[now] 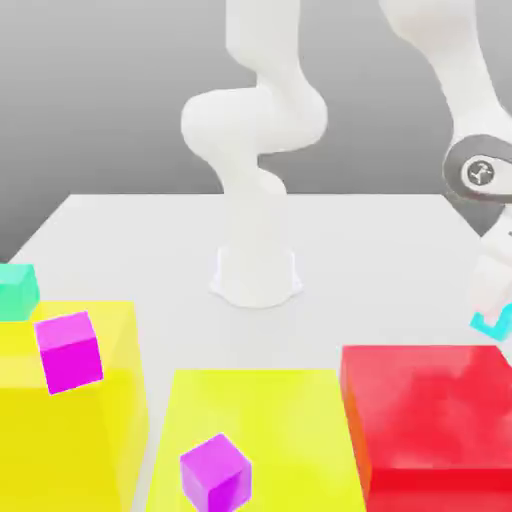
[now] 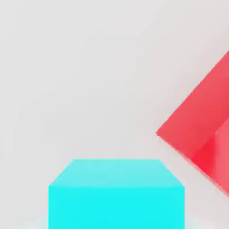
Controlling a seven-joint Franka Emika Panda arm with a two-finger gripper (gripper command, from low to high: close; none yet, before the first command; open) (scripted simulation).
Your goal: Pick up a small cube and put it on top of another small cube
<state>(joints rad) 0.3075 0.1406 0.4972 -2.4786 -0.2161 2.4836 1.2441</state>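
Nearest the exterior camera sits a magenta cube (image 1: 214, 473) on the low yellow block (image 1: 260, 440) at the front middle of the table. To the exterior view's left stands a taller yellow block (image 1: 60, 420), with a second magenta cube (image 1: 69, 351) tilted on its top. Toward the back of that block's top, at the exterior view's left edge, rests the small teal-green cube (image 1: 17, 290), well apart from everything on the other side.

On the exterior view's right lies a red block (image 1: 440, 420). Just above its far right corner hangs the gripper (image 1: 493, 312) at the end of the white Panda arm (image 1: 455, 90), pointing down. Its jaws are pressed in on the small cyan cube (image 1: 490, 323), which peeks out below the white fingers (image 1: 488, 285) and appears to be lifted just above the red block's top edge; whether it touches the block cannot be told.

From the hand view, the small cyan cube (image 2: 116, 194) shows its top face and one side, with the pale table (image 2: 89, 80) beyond it. One corner of the red block (image 2: 201, 134) reaches in beside the cube, near it but apart. The arm's white base (image 1: 255, 275) stands at the middle of the table (image 1: 150, 230), behind the yellow blocks.
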